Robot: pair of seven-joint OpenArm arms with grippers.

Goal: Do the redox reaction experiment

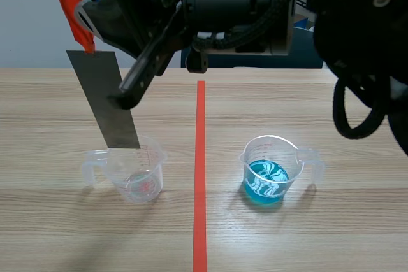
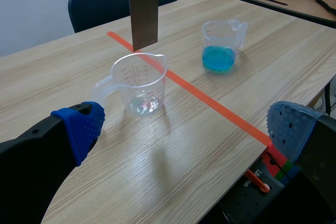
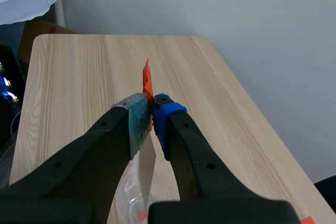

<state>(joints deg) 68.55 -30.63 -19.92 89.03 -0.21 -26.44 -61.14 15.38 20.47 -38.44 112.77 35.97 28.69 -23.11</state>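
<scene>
Scene view: right pincer [image 1: 86,27] clamped on the tilted strip [image 1: 108,100], left pincer [image 2: 189,129] apart, and the strip's edge could clip the clear cup [image 1: 137,173] and topple it.

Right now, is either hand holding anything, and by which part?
The right hand grips the grey metal strip by its top end, at the orange-red tab. The left hand is open and holds nothing.

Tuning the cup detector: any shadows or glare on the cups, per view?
Scene view: soft shadows beside the clear cup and blue-liquid cup; white streaks on the liquid, likely reflection. Left wrist view: faint shadow from the clear cup toward the left claw, liquid even. Right wrist view: right claw, shut on the metal strip, hides most of the clear cup.
</scene>
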